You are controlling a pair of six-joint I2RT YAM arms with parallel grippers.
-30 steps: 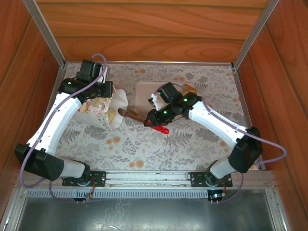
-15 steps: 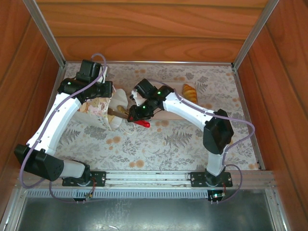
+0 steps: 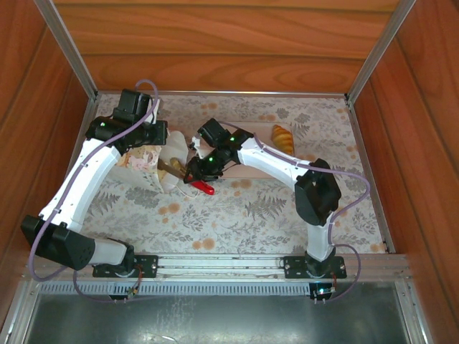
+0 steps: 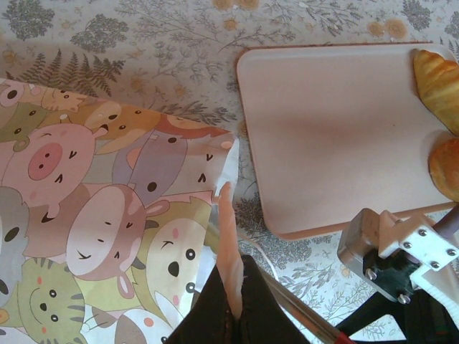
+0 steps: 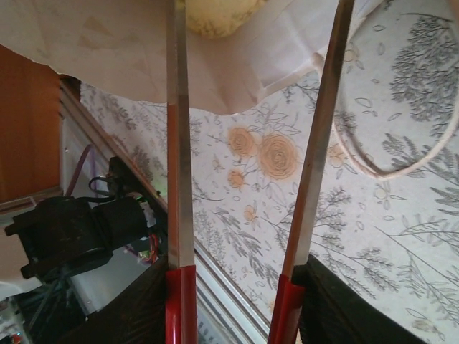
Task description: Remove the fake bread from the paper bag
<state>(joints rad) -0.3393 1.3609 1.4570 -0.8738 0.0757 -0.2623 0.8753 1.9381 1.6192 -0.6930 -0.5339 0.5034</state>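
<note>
Nearest the arm bases, the right pincer [image 5: 237, 315] is clamping the red handles of a pair of tongs [image 5: 177, 143]. Their two metal blades are standing apart and pointing into the mouth of the paper bag [image 4: 93, 215], which is lying on its side on the bench [image 4: 179, 43] with its opening toward the right arm. Just past the blade tips, a pale roll [image 5: 215, 11] of the fake bread is showing inside the mouth, not yet pinched, and a cord handle [image 5: 391, 172] is looping loose on the bench beside the right-hand blade. A little farther on, the left pincer [image 4: 233, 301] is closed on the thin white rim of the bag, apparently propping the mouth open. The roll is probably going to handle as light, firm and smooth, so it may be slipping from narrow blades unless they are closing across its widest part. The paper is looking thin and easily crumpled, so the blades should be steering clear of the wall and the cord. Farthest off, a beige tray [image 4: 337, 129] is carrying a croissant [image 4: 434, 75] and another golden piece [image 4: 446, 168] at its right end.
</note>
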